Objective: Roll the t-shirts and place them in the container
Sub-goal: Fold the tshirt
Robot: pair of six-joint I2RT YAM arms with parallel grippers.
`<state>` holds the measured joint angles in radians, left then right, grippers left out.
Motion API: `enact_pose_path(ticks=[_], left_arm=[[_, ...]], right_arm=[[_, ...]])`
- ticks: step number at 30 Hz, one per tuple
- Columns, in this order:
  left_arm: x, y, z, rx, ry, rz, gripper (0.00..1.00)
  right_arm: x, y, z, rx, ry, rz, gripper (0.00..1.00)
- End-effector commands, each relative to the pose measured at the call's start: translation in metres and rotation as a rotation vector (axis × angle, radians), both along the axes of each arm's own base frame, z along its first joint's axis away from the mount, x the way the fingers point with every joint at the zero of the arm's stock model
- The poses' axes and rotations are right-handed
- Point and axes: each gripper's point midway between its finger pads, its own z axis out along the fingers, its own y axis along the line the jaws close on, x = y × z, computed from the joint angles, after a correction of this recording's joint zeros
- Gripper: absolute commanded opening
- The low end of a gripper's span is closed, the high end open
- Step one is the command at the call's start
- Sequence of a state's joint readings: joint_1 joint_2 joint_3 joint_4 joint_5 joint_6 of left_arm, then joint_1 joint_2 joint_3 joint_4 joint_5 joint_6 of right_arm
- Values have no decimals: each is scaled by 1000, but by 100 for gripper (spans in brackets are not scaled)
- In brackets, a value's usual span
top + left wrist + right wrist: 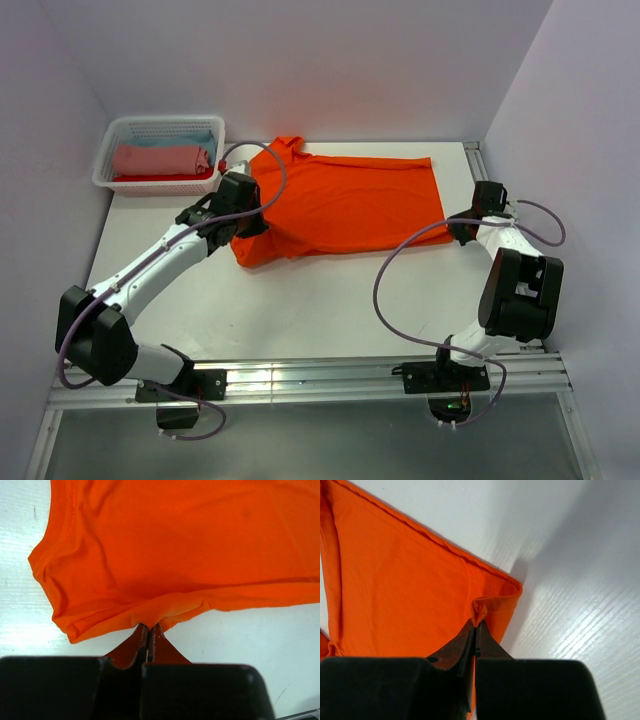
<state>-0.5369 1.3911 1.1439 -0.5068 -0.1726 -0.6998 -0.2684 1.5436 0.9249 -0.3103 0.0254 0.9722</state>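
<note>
A bright orange t-shirt [345, 200] lies folded lengthwise across the back middle of the table, neck end to the left. My left gripper [243, 222] is shut on the shirt's near edge by the sleeve; the wrist view shows the cloth [165, 555] pinched between the closed fingertips [149, 627]. My right gripper [462, 225] is shut on the shirt's near right hem corner; the cloth [400, 595] bunches into a small fold at its tips [478, 622].
A white lattice basket [112, 140] at the back left holds folded salmon-pink [160, 158], pale blue [190, 138] and red garments. Walls close the table at the back and both sides. A metal rail [320, 378] runs along the near edge.
</note>
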Motion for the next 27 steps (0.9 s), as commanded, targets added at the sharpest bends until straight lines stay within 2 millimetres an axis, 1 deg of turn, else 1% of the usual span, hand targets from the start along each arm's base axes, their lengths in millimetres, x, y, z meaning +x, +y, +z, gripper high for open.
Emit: enact_pose_path(ticks=[1,6,10,16,21,27], left_arm=[[14,-5,19,-7,-42,-23,0],[23,-4,22,-1,-46,0,0],[31,-3,30,-8,-62,14,0],[42,-1,33,6,-67,28,0],[53,6,38,27,-82,54,0],[66,11,34,30,-77,71,0]], right_arm=[[14,-10,16,-20,-26,-25,0],[21,-11,12,-6,-18,-32,0],[27,-11,12,5,-18,-34,0],[36,-11,12,18,-22,-35,0],[39,-11,11,16,-21,-38,0],[45,-11,10,12,-17,-41,0]])
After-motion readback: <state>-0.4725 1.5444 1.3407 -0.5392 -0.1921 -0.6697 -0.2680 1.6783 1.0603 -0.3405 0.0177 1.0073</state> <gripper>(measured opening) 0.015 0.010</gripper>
